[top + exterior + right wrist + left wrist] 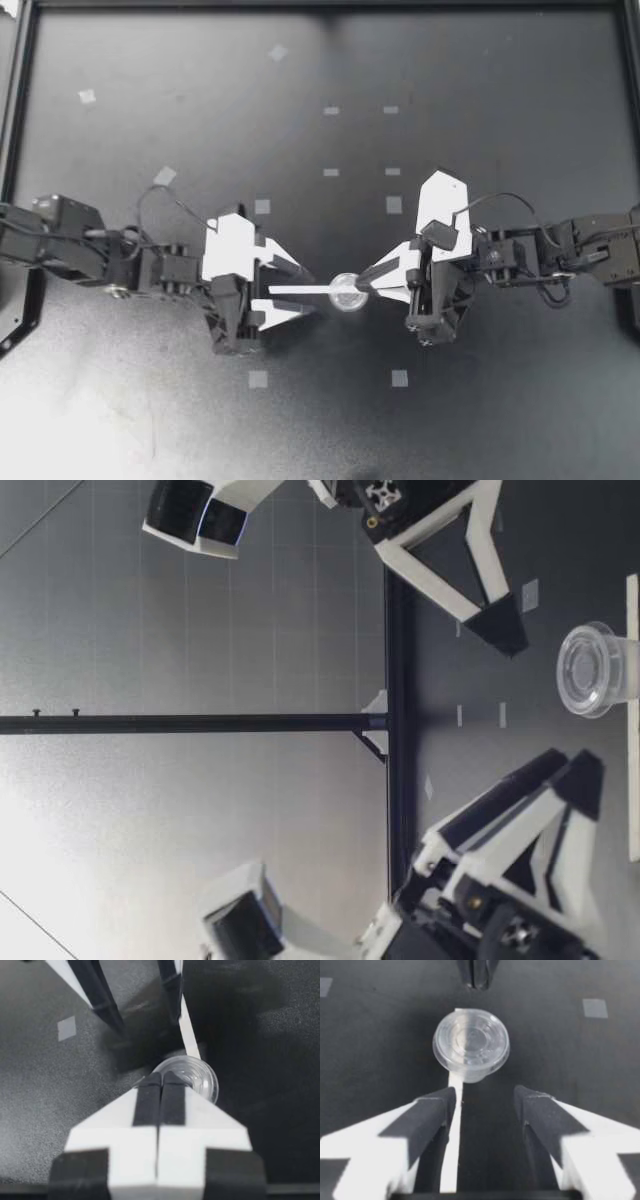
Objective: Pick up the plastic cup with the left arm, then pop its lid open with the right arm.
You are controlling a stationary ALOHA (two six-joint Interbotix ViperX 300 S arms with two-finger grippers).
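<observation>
Top view showed my right gripper closed beside the cup, my left gripper open opposite, and the strip partly hidden under the cup.

Small pale tape squares lie scattered across the dark table.

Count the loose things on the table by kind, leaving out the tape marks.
clear cup: 1
white strip: 1
Total: 2
</observation>
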